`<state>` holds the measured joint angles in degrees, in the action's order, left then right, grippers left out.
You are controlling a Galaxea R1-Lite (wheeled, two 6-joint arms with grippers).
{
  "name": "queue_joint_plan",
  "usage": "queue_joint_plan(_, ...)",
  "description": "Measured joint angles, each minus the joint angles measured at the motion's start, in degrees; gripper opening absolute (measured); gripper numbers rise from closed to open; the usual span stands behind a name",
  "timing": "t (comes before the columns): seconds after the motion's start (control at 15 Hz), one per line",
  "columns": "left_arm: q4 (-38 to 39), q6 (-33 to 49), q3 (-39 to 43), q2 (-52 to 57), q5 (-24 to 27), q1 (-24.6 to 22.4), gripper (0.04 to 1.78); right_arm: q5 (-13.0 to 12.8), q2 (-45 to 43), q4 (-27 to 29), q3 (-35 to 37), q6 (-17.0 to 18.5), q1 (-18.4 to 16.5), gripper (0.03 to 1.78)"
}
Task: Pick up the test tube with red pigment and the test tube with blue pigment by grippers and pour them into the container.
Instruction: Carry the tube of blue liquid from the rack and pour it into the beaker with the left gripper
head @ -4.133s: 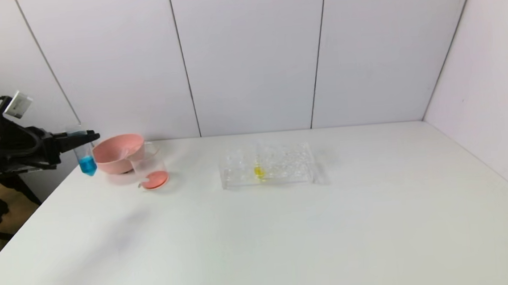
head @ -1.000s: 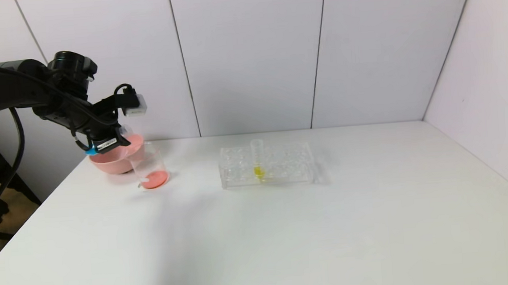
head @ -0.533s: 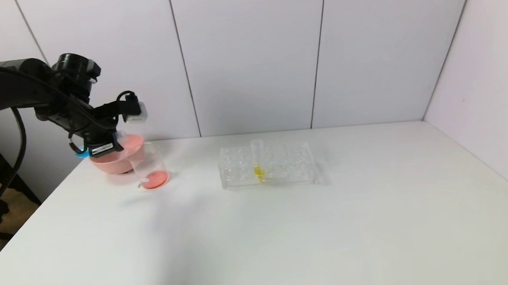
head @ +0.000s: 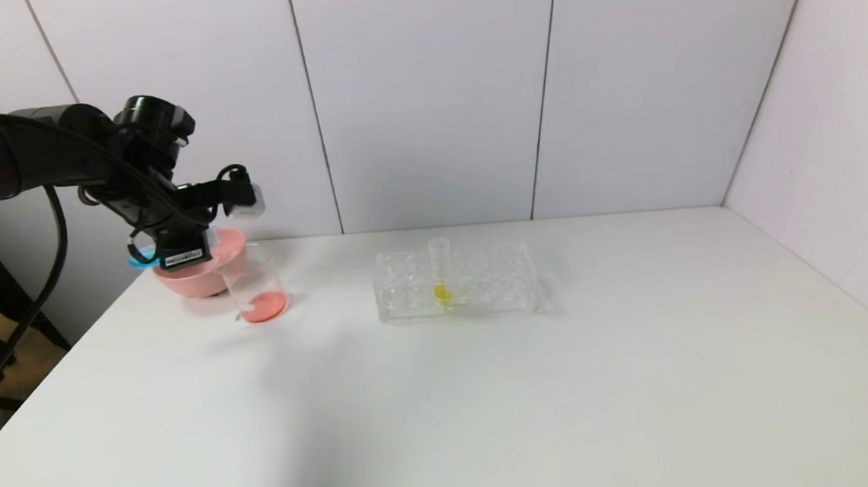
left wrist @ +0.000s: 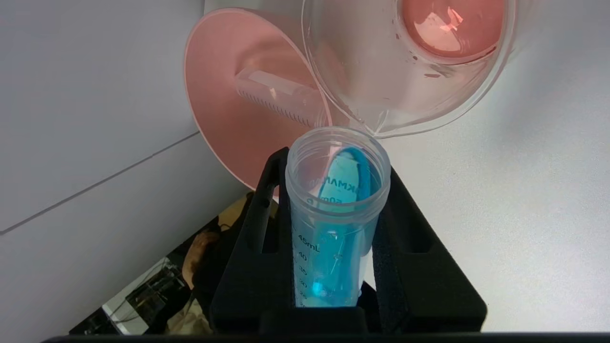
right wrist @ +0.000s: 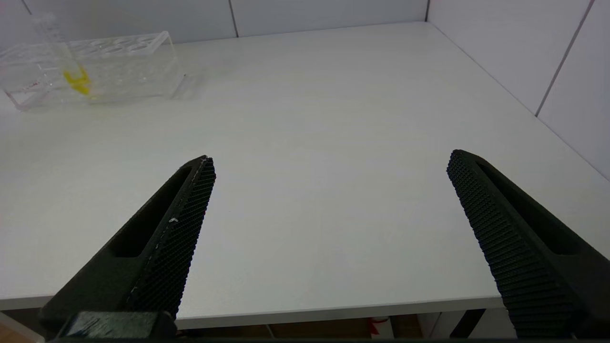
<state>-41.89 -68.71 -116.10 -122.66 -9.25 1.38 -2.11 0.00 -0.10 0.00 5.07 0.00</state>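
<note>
The blue tube [left wrist: 336,214] sits clamped between the jaws of the left gripper [head: 184,249] at the upper left of the head view, tipped over, its open mouth just beside the pouring lip of the beaker [head: 256,283] (red liquid pools in the beaker's bottom). Behind the beaker stands the pink bowl [head: 196,279], an empty tube [left wrist: 281,97] lying inside. Mid-frame, the rack [head: 456,282] holds a yellow tube [head: 440,272]. The right gripper [right wrist: 329,209] hangs wide open over the table's [head: 566,387] near edge.

The left hand [left wrist: 336,209] grips the blue test tube [left wrist: 333,228], mouth just beside the container [left wrist: 405,95].
</note>
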Motion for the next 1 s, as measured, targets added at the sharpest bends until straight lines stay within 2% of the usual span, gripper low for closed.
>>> queue_joint_plan(0.4,1.3,-0.7,0.0,-0.7,-3.8,1.0,0.47,0.0,0.0,0.0,0.0,0.0,0.0,1.77)
queue_joint_plan(1.0,-0.7,-2.1,0.0,-1.1,-9.8,2.7,0.47,0.0,0.0,0.0,0.0,0.0,0.0,1.77)
